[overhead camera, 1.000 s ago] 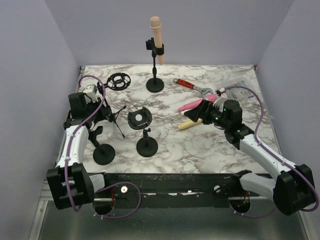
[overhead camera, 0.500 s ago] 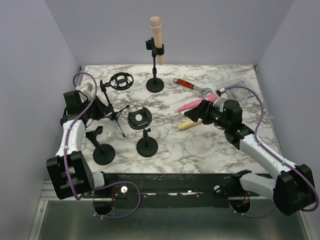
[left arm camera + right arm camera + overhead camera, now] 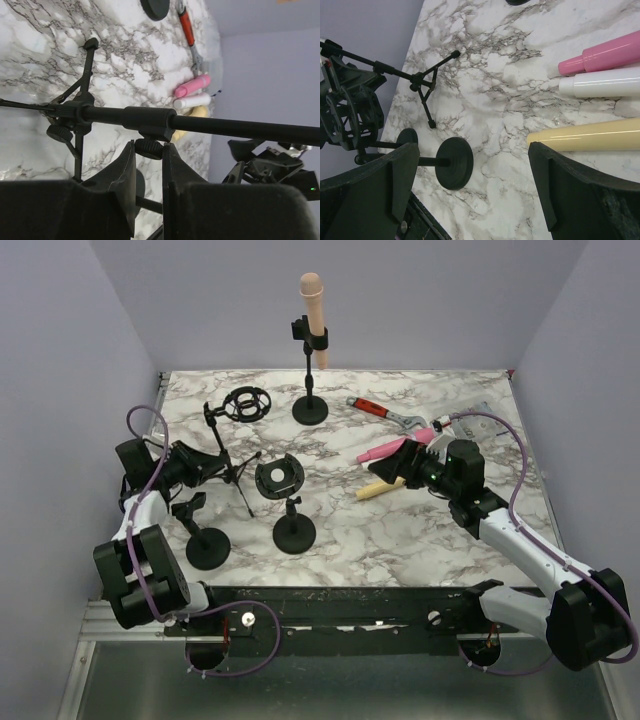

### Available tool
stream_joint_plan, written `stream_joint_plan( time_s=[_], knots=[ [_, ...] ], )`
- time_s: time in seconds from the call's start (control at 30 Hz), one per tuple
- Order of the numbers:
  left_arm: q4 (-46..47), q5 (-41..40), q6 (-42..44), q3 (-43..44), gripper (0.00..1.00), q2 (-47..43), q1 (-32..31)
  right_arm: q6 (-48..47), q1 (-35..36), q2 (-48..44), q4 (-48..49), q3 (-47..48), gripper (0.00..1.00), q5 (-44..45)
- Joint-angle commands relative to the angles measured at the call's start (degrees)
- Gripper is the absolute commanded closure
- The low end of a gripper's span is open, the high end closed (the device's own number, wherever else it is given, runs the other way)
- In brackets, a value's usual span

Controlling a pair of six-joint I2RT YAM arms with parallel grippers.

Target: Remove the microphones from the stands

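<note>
The peach microphone [image 3: 312,302] stands upright in the clip of a black round-base stand [image 3: 310,408] at the back of the marble table; no gripper is near it. My left gripper [image 3: 208,468] at the left is shut on the knob [image 3: 149,148] of a black tripod boom stand [image 3: 232,468], whose boom [image 3: 150,118] crosses just above my fingertips. My right gripper [image 3: 388,476] is open and empty, well above the table at the right, next to loose pink [image 3: 605,55], white [image 3: 605,82] and yellow [image 3: 585,136] microphones.
Two short empty round-base stands [image 3: 293,530] [image 3: 207,545] stand near the front. A black shock-mount ring [image 3: 246,403] sits at the tripod stand's far end. A red-handled wrench [image 3: 385,412] lies at the back right. Purple walls close in on three sides.
My left wrist has turned, still gripping the tripod stand, which has shifted and turned slightly. The right arm and the peach microphone have not moved.
</note>
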Motion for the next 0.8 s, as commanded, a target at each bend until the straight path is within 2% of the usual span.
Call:
stream_joint_plan(
  time_s=[0.0, 0.07, 0.13, 0.3, 0.4, 0.57, 0.6, 0.67, 0.7, 0.77],
  knots=[
    [22.6, 7.0, -21.5, -8.0, 1.0, 1.6, 1.8, -0.4, 0.3, 0.1, 0.7, 0.0, 0.0, 1.2],
    [34.5, 7.5, -30.6, -11.1, 1.0, 3.0, 2.5, -0.3, 0.3, 0.2, 0.7, -0.1, 0.0, 1.2],
    [39.3, 7.2, -35.4, -12.4, 1.0, 4.3, 2.5, -0.4, 0.3, 0.2, 0.7, 0.0, 0.0, 1.0],
    [60.2, 6.7, -50.8, -16.4, 1.0, 9.3, 2.6, -0.3, 0.3, 0.5, 0.9, -0.1, 0.0, 1.2],
    [64.7, 6.6, -53.9, -17.1, 1.0, 10.9, 2.7, -0.3, 0.2, 0.7, 1.0, -0.1, 0.0, 1.2],
    [56.0, 6.8, -47.0, -15.5, 1.0, 8.3, 3.1, -0.3, 0.3, 1.0, 1.2, -0.2, 0.0, 1.3],
    [52.0, 6.8, -44.1, -14.7, 0.95, 7.2, 3.3, -0.3, 0.2, 1.0, 1.3, -0.2, 0.0, 1.2],
    [37.8, 6.1, -34.6, -11.5, 0.74, 3.5, 3.6, -0.2, 0.3, 1.1, 1.4, -0.3, 0.0, 1.3],
    [27.4, 4.9, -27.5, -9.3, 0.62, 1.2, 3.7, -0.2, 0.3, 1.2, 1.4, -0.3, 0.0, 1.2],
    [9.4, 0.9, -14.6, -3.6, 0.43, -2.1, 3.7, -0.2, 0.2, 1.3, 1.4, -0.3, 0.0, 1.3]
  ],
)
